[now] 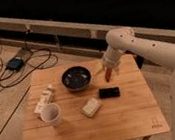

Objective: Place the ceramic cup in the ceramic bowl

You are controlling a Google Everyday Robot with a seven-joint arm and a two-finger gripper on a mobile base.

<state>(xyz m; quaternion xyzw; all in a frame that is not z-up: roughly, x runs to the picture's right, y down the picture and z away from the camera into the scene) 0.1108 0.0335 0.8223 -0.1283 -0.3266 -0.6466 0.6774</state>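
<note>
One camera view: on a wooden surface (120, 122), the white cup (51, 114) stands upright at the front left, apart from the dark bowl (76, 78). The gripper (109, 73) hovers just right of the bowl, spread wide and empty. Reaching across for the cup could nudge the bowl or roll the bottle (44, 99) beside the cup.
</note>
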